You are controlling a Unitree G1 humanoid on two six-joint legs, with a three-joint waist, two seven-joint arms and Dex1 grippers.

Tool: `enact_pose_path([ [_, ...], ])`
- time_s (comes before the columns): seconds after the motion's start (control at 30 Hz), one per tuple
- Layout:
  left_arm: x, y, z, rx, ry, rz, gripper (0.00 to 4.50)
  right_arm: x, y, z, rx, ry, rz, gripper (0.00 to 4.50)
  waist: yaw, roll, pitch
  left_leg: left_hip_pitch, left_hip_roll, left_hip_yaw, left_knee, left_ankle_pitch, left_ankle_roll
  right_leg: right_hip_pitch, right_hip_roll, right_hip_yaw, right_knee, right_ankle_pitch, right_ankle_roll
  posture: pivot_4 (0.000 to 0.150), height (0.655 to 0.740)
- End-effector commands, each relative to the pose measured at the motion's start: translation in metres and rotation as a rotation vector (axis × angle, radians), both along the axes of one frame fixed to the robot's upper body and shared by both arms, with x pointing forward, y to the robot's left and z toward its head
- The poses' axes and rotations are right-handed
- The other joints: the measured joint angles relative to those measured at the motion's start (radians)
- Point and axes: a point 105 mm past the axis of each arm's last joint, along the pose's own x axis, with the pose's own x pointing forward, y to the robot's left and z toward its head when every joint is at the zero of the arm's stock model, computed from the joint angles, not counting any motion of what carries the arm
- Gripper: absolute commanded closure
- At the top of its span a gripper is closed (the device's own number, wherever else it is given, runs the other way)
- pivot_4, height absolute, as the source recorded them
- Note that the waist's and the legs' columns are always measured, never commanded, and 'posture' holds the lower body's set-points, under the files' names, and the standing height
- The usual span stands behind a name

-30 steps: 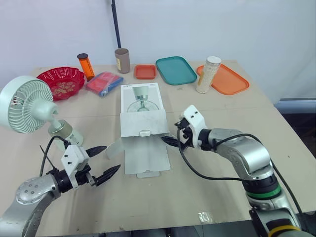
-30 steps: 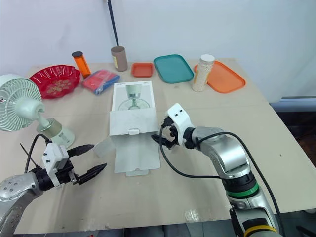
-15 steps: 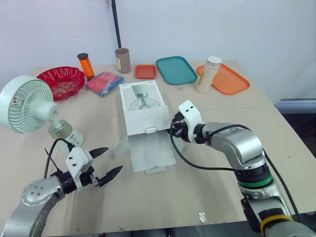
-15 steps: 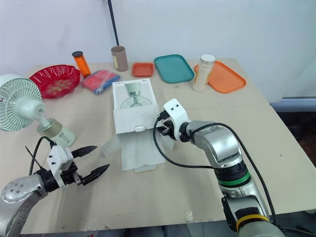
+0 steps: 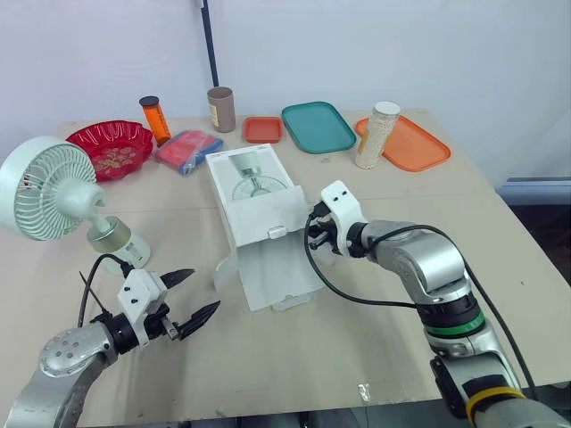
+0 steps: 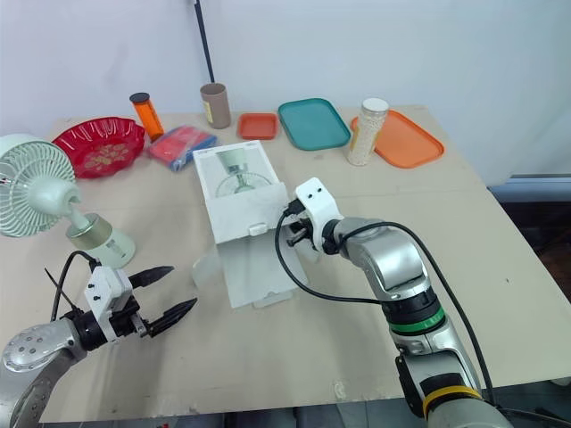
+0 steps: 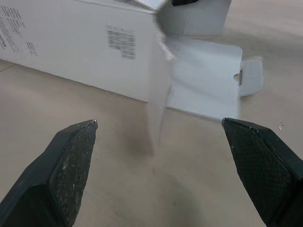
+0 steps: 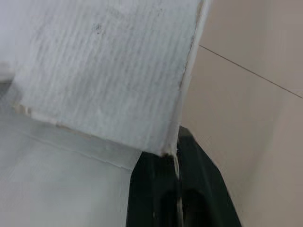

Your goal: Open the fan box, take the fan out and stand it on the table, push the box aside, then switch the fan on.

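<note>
Working the push-the-box-aside step, judging by the fan (image 5: 53, 192) already standing upright at the left of the tabletop (image 5: 357, 348), well apart from the fan box (image 5: 259, 209). Box lying skewed mid-tabletop, front flaps hanging open. Right end effector (image 5: 314, 239) pressing at the box's right side, fingers closed together and seemingly pinching the thin edge of a side flap, going by the right wrist view. Left end effector (image 5: 203, 290) hovering near the box's front-left flap, fingers spread apart, gripping nothing. Probably needing next: sliding the box clear of the centre, letting go of the flap, then reaching for the fan's switch, not visible here.
</note>
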Motion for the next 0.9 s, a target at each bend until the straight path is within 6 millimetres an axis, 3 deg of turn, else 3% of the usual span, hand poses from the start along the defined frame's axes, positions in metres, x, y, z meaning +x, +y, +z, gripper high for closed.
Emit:
enact_pose_path([
  [0.03, -0.002, -0.001, 0.010, 0.008, -0.052, -0.005, 0.00, 0.004, 0.003, 0.013, 0.014, -0.047, 0.001, 4.49, 0.000, 0.000, 0.000, 0.000, 0.000, 0.000, 0.000, 0.000, 0.000, 0.000, 0.000, 0.000, 0.000, 0.000, 0.000, 0.150, 0.7400],
  [0.23, 0.001, -0.003, 0.009, 0.007, -0.048, -0.012, 0.00, 0.011, -0.010, 0.019, 0.026, -0.064, -0.060, 4.49, 0.000, 0.000, 0.000, 0.000, 0.000, 0.000, 0.000, 0.000, 0.000, 0.000, 0.000, 0.000, 0.000, 0.000, 0.000, 0.150, 0.7400],
  [0.4, 0.001, -0.005, 0.008, 0.003, -0.038, -0.029, 0.00, 0.012, -0.044, 0.026, 0.035, -0.074, -0.178, 4.49, 0.001, 0.000, 0.000, 0.000, 0.000, 0.000, 0.000, 0.000, 0.000, 0.000, 0.000, 0.000, 0.000, 0.000, 0.000, 0.150, 0.7400],
  [0.57, 0.004, -0.007, 0.005, -0.007, -0.024, -0.054, 0.00, 0.000, -0.105, 0.026, 0.022, -0.065, -0.364, 4.49, 0.008, 0.000, 0.000, -0.001, -0.001, 0.000, 0.000, 0.000, 0.000, 0.000, -0.001, 0.000, -0.001, 0.000, 0.000, 0.150, 0.7400],
  [0.9, 0.018, -0.012, 0.003, -0.005, -0.015, -0.132, 0.00, -0.039, -0.199, 0.031, 0.045, -0.062, -0.687, 4.49, 0.005, 0.001, 0.000, 0.000, 0.000, 0.001, 0.000, 0.000, 0.001, 0.000, 0.000, 0.001, 0.000, 0.000, 0.000, 0.150, 0.7400],
])
